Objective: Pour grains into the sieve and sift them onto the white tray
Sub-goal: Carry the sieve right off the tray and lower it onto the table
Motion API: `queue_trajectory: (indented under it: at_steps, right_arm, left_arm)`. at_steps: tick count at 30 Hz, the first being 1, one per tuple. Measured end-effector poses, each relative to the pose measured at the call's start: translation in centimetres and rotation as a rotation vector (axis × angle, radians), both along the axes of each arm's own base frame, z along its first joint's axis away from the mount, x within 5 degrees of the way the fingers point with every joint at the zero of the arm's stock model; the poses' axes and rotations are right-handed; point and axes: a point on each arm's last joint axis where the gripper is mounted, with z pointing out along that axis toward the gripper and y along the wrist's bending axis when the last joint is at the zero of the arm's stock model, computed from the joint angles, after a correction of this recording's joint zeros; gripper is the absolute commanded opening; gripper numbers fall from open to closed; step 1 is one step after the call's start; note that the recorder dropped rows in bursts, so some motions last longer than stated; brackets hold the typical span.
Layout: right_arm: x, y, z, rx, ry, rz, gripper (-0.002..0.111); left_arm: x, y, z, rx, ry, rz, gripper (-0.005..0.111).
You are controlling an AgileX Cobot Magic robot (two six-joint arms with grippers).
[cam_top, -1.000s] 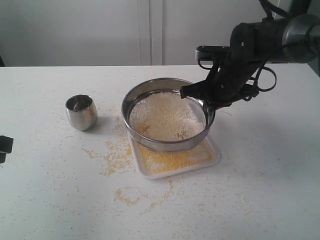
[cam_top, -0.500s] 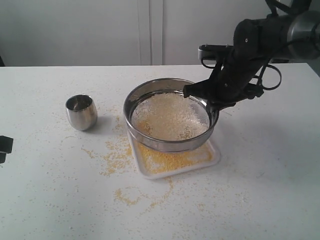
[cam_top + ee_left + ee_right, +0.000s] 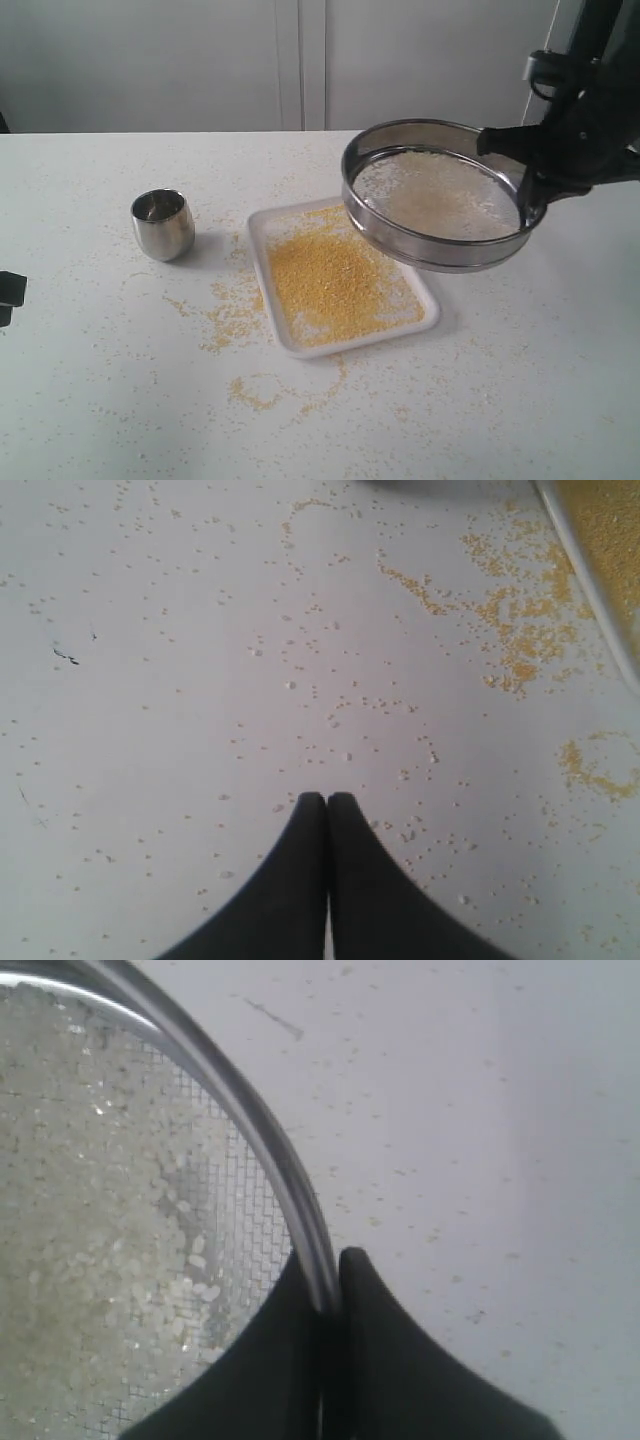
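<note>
Many stray grains (image 3: 238, 300): yellow, scattered over the table (image 3: 110, 410) nearest the camera, thickest just beside the tray's left rim. These are spill, not sifted product.
Left gripper (image 3: 327, 802): fingers pressed together on nothing, low over bare table, well apart from the work.
White tray (image 3: 345, 346): flat on the table, mid-scene. It carries a broad layer of fine yellow meal (image 3: 330, 280).
Steel cup (image 3: 163, 225): upright, left of the tray and apart from it. Nothing shows above its rim.
Sieve (image 3: 430, 250): off the table, tilted, hanging to the right of the tray. Its left edge overlaps the tray's far right corner in the exterior view. Only coarser pale bits (image 3: 440, 195) lie on the mesh.
Right gripper (image 3: 324, 1265): clamped on the sieve's rim, one finger inside the ring and one outside.
Progress (judgement): pouring and sifting look done, with fines on the tray and the coarse fraction held in the mesh. Left to do: probably only setting the sieve down.
</note>
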Motion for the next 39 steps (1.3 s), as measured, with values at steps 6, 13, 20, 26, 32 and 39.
queue_trajectory:
  at_steps: [6, 13, 20, 26, 32, 39]
  right_arm:
    - [-0.6, -4.1, -2.1, 0.009, -0.002, -0.108, 0.000]
    - [-0.5, -6.2, -3.2, 0.017, -0.092, -0.203, 0.000]
    - [0.4, -6.6, -4.7, 0.016, -0.122, -0.229, 0.000]
    - [1.2, -6.8, -6.4, 0.006, -0.133, -0.241, 0.000]
    - [1.7, -6.9, -8.7, -0.015, -0.098, -0.220, 0.000]
    - [1.9, -7.0, -9.7, -0.033, -0.082, -0.202, 0.000]
  left_arm:
    - [0.0, 0.0, 0.0, 0.000, 0.000, 0.000, 0.000]
    - [0.0, 0.0, 0.0, 0.000, 0.000, 0.000, 0.000]
    - [0.0, 0.0, 0.0, 0.000, 0.000, 0.000, 0.000]
    - [0.0, 0.0, 0.0, 0.000, 0.000, 0.000, 0.000]
    - [0.0, 0.0, 0.0, 0.000, 0.000, 0.000, 0.000]
    - [0.0, 0.0, 0.0, 0.000, 0.000, 0.000, 0.000]
